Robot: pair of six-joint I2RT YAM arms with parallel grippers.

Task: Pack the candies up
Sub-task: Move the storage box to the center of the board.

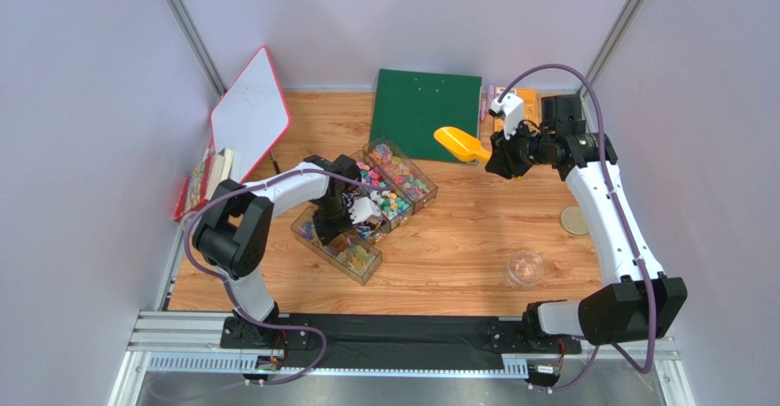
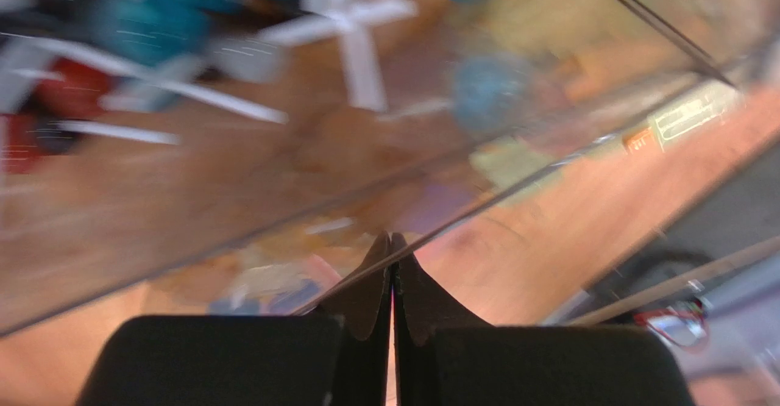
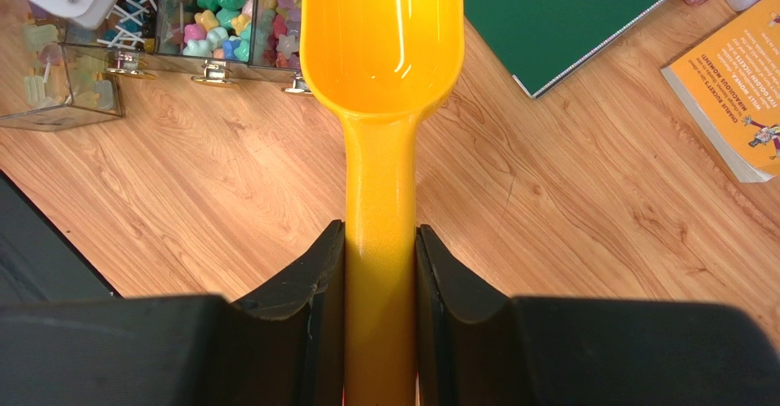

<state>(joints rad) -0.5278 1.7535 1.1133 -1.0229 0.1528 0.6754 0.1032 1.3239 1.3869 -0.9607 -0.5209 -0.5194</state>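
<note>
Right gripper (image 3: pixel 380 234), clamped on empty scoop (image 3: pixel 383 36), shld dip bowl-first into candies (image 3: pixel 220 22) while left gripper (image 2: pixel 392 243), pinched shut on clear lid (image 2: pixel 476 150), holds it up.

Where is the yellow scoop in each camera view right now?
Top external: upper centre, yellow scoop right of the clear candy box.
Left wrist: not in it; only the blurred clear candy box.
Right wrist: centre, handle between the right fingers.
Shared landmark: the clear candy box, top left for the right wrist.
</note>
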